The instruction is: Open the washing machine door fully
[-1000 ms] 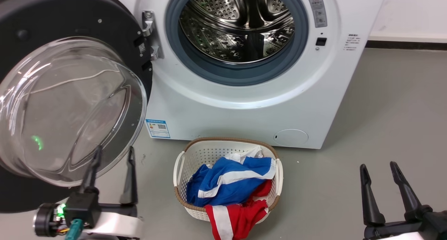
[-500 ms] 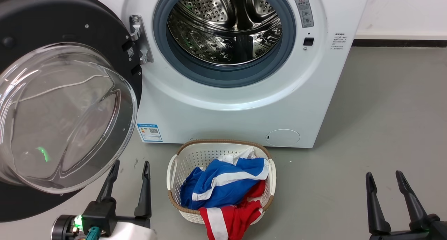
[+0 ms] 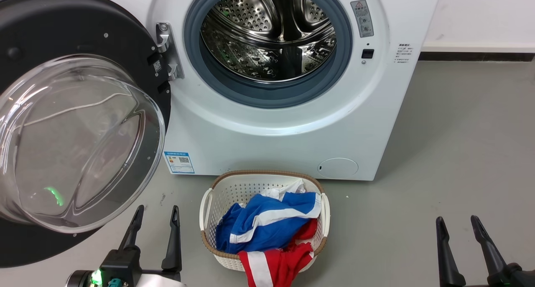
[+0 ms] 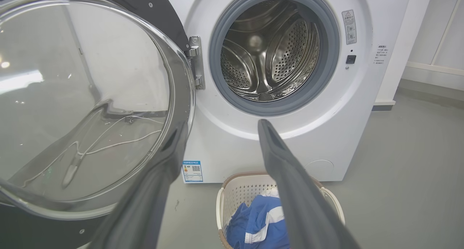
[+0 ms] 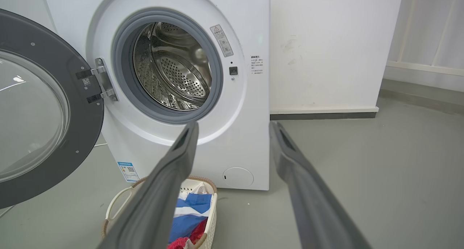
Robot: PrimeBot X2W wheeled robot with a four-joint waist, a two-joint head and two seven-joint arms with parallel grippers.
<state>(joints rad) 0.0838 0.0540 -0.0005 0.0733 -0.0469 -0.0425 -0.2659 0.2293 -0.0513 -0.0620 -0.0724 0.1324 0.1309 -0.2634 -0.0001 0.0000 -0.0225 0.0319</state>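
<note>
**Grey floor, white machine, door swung wide to the left**

Grey floor [image 3: 459, 153] is running out from a white wall [image 3: 480, 15], and a white washing machine [image 3: 271, 136] is standing on it, facing the robot. The washing machine door [image 3: 79, 140] is hanging open on its metal hinge [image 3: 167, 49] at the left of the opening. Its black inner face and bulging clear glass bowl are turning toward the head camera. The left wrist view is showing the door [image 4: 83, 104] large at its left side, and the right wrist view is catching it [image 5: 36, 111] at its left edge. Behind the grey seal, the perforated steel drum [image 3: 267, 32] is lying bare.

A white laundry basket [image 3: 263, 173] with a brown rim is sitting on the floor just in front of the machine. It is holding a blue garment [image 3: 267, 224] and a red garment [image 3: 276, 262], and the red one is spilling over the near rim. A small round service cap [image 3: 337, 168] is showing low on the machine's front, to the right.

The left gripper [image 3: 157, 209] [image 4: 220, 127] is hovering at the lower left, just beside the lower edge of the glass bowl. Its fingers are spread and are grasping nothing. Whether the nearer finger is touching the bowl cannot be told. The right gripper [image 3: 456, 218] [image 5: 232, 124] is hanging at the lower right, well apart from the door, with its fingers likewise released and nothing between them.
</note>
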